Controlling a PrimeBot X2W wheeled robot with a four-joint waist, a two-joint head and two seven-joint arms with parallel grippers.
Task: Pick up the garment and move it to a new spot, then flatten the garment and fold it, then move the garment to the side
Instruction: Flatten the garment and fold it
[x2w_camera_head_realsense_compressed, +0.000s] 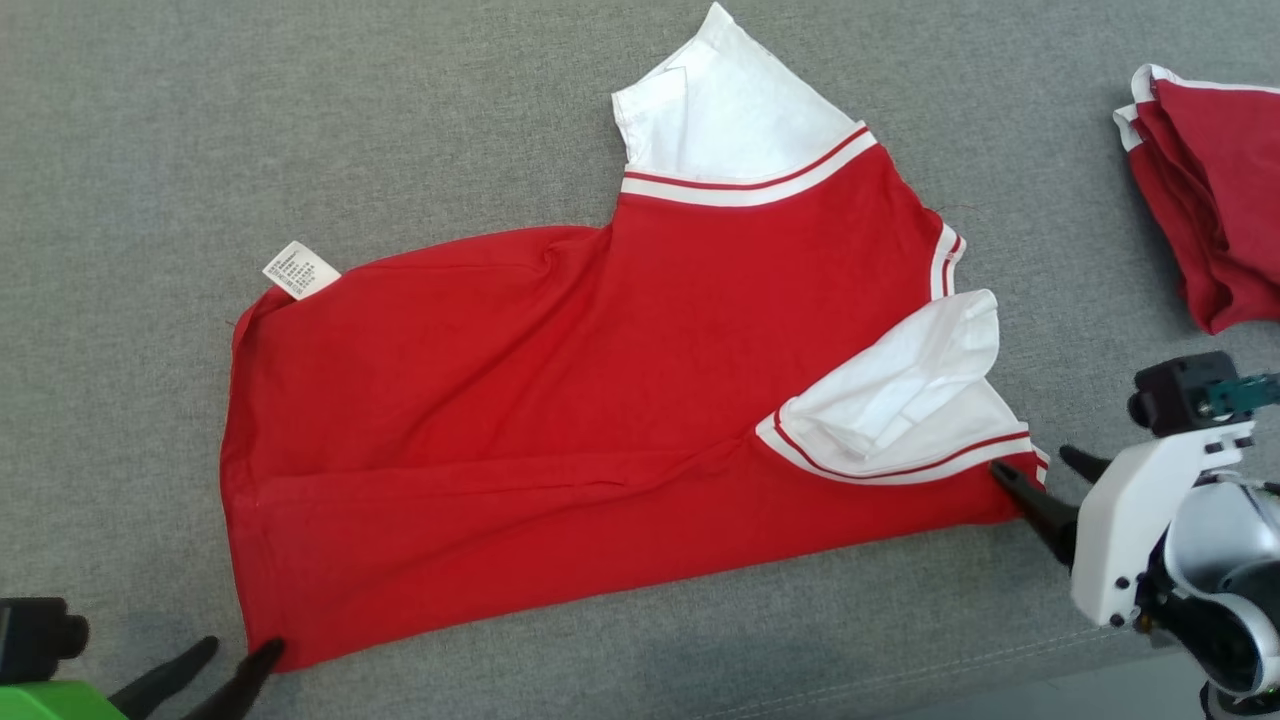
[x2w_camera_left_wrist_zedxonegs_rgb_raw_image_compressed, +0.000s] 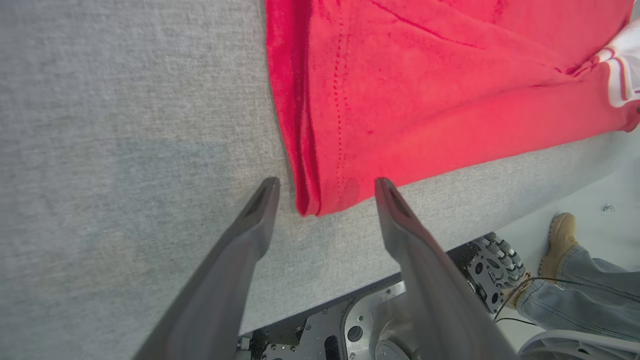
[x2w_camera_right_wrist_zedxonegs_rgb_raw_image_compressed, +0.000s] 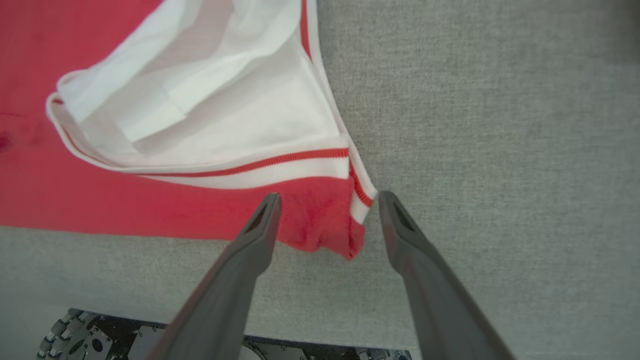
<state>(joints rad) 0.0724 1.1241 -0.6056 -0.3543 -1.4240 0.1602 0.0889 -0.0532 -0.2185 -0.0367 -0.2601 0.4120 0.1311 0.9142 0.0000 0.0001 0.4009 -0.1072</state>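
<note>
A red garment (x2w_camera_head_realsense_compressed: 600, 400) with white sleeves and striped trim lies spread on the grey surface, one long side folded over. My left gripper (x2w_camera_head_realsense_compressed: 240, 655) stands open at its near left corner; the left wrist view shows that hem corner (x2w_camera_left_wrist_zedxonegs_rgb_raw_image_compressed: 320, 195) lying between the spread fingertips. My right gripper (x2w_camera_head_realsense_compressed: 1040, 470) is open at the near right corner, beside the white sleeve (x2w_camera_head_realsense_compressed: 900, 400). In the right wrist view the red corner (x2w_camera_right_wrist_zedxonegs_rgb_raw_image_compressed: 325, 225) with its striped edge lies loose between the parted fingers.
A second red and white garment (x2w_camera_head_realsense_compressed: 1210, 200) lies bunched at the far right edge. A white label (x2w_camera_head_realsense_compressed: 300, 270) sticks out at the garment's left edge. The table's front edge runs close below the grippers; a person's shoe (x2w_camera_left_wrist_zedxonegs_rgb_raw_image_compressed: 557, 240) and jeans leg stand on the floor beyond it.
</note>
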